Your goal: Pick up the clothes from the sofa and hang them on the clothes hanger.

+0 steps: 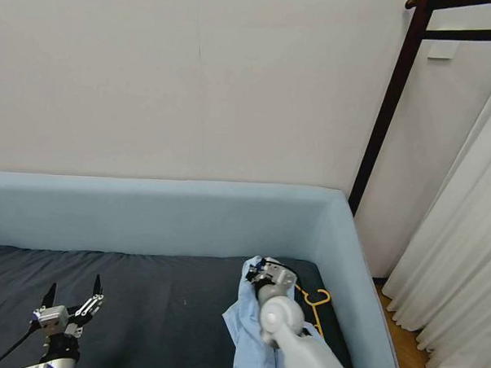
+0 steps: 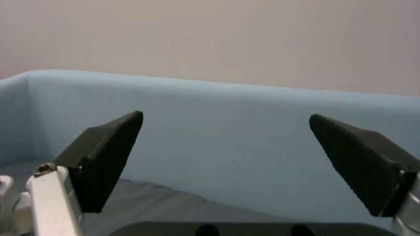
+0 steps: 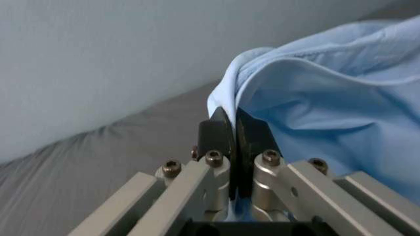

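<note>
Right gripper (image 3: 234, 123) is clamping the blue shirt (image 3: 328, 98).
The shirt is lying near the sofa (image 1: 146, 216) seat's right rear corner; left gripper (image 1: 75, 289) is hovering, fingers apart.

Left arm: low at near left. Left gripper (image 1: 74, 295) points toward the far side, fingers (image 2: 105, 157) spread wide with nothing between them.

Right arm: reaches from near right toward the far side. Right gripper (image 3: 234, 129) has its jaws pressed together, pinching a fold of light blue garment (image 3: 328, 98).
</note>
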